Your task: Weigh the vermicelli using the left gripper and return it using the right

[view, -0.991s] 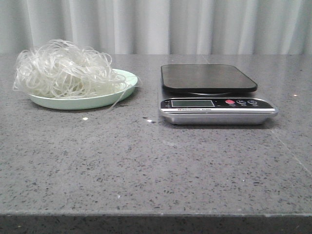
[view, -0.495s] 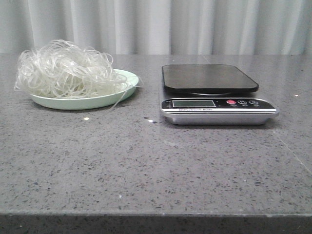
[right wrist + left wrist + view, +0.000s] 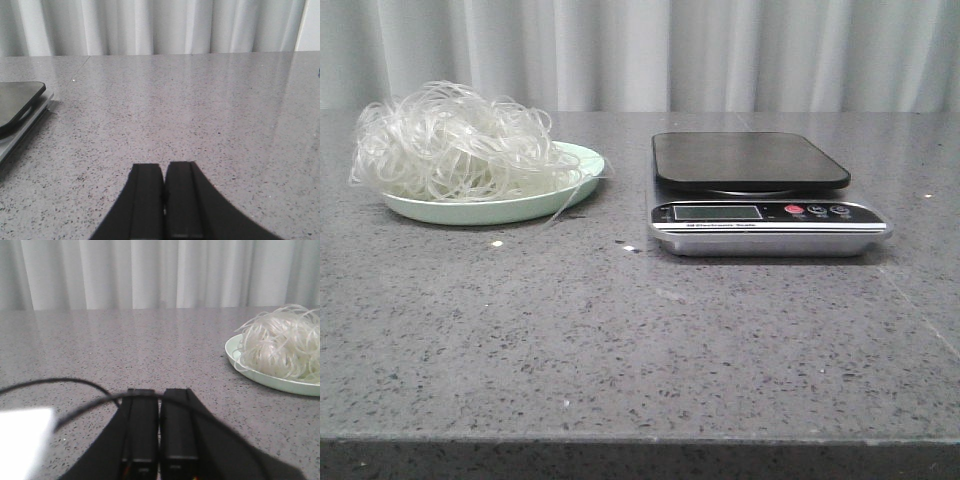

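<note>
The vermicelli [image 3: 455, 145], a fluffy whitish tangle, lies heaped on a mint-green plate [image 3: 582, 170] at the far left of the table. It also shows in the left wrist view [image 3: 282, 345] on the plate [image 3: 235, 357]. A kitchen scale [image 3: 760, 190] with a black platform stands to the right of the plate; its corner shows in the right wrist view [image 3: 17, 107]. My left gripper [image 3: 159, 392] is shut and empty, low over the table, apart from the plate. My right gripper [image 3: 164, 167] is shut and empty, away from the scale. Neither gripper shows in the front view.
A grey speckled stone table [image 3: 620, 330] with a pale curtain [image 3: 640, 50] behind it. A thin black cable [image 3: 60, 385] crosses over the left gripper. A bright white patch [image 3: 22, 440] lies on the table beside the left gripper. Small crumbs [image 3: 496, 243] lie before the plate.
The front view has shifted very slightly; the plate, vermicelli and scale stay where they were.
</note>
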